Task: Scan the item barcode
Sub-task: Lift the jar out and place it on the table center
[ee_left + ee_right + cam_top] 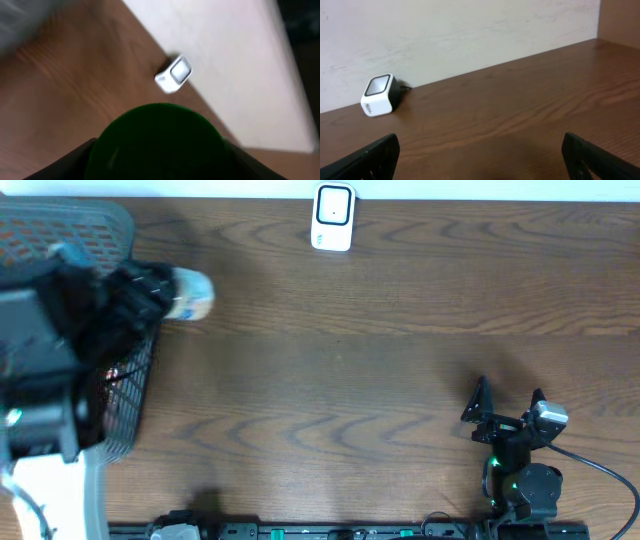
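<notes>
Brown wood covers the table (330, 380). From above, the left gripper (165, 288) is clamped on the item (195, 294), a pale round thing that sticks out past its fingertips, just beside a grey basket (90, 220). The white scanner (333, 218) sits well apart from those fingers. The right gripper (505, 402) has its fingers wide apart, with nothing between them.

From the left wrist, the item's dark green end (155, 140) fills the space between the fingers, and the scanner (175, 75) lies beyond it.

From the right wrist, both fingers (370, 155) stand apart, and the scanner (380, 95) is ahead, on the left finger's side.
</notes>
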Controlling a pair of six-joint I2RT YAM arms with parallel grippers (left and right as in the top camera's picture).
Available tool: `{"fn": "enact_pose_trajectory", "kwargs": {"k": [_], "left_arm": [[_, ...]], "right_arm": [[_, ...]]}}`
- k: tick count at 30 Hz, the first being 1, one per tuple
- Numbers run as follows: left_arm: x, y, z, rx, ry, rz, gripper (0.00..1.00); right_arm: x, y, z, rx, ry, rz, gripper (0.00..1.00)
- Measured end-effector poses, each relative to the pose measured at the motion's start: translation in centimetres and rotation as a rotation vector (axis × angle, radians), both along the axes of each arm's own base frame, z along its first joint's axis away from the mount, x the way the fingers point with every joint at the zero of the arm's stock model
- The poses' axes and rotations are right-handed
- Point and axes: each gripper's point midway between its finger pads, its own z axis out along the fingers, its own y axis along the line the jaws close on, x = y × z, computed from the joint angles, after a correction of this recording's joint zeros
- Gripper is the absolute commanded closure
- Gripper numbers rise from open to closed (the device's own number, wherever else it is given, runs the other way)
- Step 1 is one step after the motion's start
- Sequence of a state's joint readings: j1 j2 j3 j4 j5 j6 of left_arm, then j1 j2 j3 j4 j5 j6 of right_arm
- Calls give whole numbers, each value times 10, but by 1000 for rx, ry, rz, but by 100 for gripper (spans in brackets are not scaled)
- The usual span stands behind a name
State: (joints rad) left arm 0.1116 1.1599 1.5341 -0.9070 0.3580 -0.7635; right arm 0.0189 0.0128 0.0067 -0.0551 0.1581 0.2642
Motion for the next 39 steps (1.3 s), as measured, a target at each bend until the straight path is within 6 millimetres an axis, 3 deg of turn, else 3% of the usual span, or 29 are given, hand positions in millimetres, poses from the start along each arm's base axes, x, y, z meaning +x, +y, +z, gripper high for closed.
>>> {"fn": "enact_pose_trajectory", "kwargs": {"k": [6,13,19,29,39], "left_arm": [[37,-46,-40,66,101,-97,30],[74,-91,-103,141,230,-153,31],[89,-121,-152,191,324,-183,31],[92,-144,-208,298,431,-190,38],[88,-145,-227,379,457,-177,38]], "right_arm": [[0,0,0,0,0,0,1],[0,0,0,0,0,0,1],[0,0,0,0,0,0,1],[0,0,0,0,0,0,1],[0,0,0,0,0,0,1]]}}
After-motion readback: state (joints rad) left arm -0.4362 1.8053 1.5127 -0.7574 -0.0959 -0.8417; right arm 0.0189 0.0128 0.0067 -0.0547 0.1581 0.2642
